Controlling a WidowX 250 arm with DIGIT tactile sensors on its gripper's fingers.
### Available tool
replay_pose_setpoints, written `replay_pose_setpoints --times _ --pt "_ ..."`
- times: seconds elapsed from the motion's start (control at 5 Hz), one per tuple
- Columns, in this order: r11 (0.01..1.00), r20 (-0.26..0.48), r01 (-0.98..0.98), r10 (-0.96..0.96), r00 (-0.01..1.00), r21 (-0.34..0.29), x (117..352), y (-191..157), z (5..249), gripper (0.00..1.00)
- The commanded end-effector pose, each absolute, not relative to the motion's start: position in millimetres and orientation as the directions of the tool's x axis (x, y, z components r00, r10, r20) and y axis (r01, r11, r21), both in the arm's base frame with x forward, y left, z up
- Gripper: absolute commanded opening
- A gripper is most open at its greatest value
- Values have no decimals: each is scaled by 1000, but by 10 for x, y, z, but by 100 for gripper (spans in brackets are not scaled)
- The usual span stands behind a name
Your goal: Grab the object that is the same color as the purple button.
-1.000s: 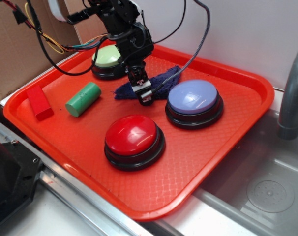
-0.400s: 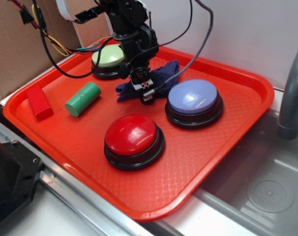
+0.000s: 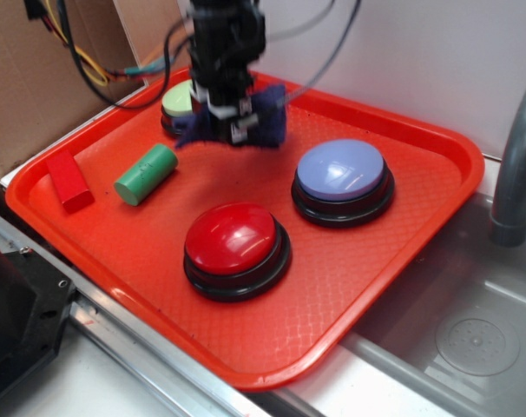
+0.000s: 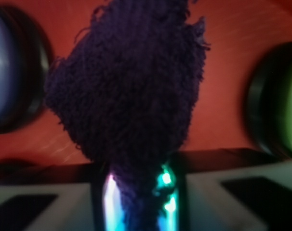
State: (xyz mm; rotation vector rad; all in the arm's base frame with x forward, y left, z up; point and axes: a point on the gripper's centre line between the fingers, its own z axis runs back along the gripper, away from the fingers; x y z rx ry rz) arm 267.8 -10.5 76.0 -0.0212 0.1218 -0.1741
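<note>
Wrist view shows the rag (image 4: 129,91) pinched between the closed fingers (image 4: 110,202), dangling above the red tray (image 3: 376,287). In the exterior view the gripper (image 3: 230,122) holds it off the tray, at about ten o'clock from the purple button (image 3: 341,169). Only a narrow fold seems caught, so the soft cloth might slip free during a quick lift. Motion blur smears the rag's edges, and the fingertips are hidden.
</note>
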Motion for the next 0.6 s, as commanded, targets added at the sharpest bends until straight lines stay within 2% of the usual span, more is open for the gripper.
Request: replay_pose_setpoints --times 0.0,0.2,0.4 --pt "997 55 -37 33 998 73 2517 -45 1747 0" --pt "990 102 -123 116 988 65 2369 19 1915 0" --pt "996 97 -89 87 992 22 2371 53 1863 0"
